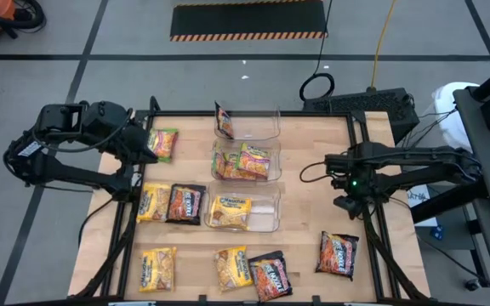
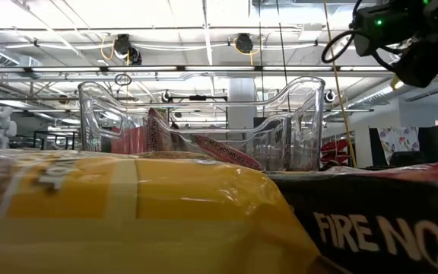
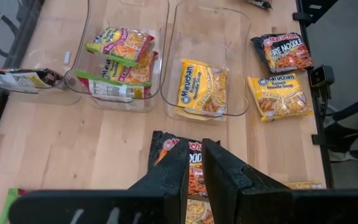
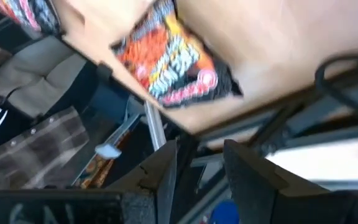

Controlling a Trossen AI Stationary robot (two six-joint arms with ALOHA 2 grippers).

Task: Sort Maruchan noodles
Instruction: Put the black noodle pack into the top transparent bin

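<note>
Left hand [image 1: 150, 155] seen nearly closed, empty, beside green-yellow packet [image 1: 163, 144]. Right hand [image 1: 347, 205] seen parted, empty, over counter [image 1: 313, 229] edge.

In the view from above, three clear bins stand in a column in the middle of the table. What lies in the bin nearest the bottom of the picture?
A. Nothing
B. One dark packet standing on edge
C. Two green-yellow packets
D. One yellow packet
D: the nearest bin holds a single yellow packet lying flat; the green-yellow packets are in the middle bin.
</note>
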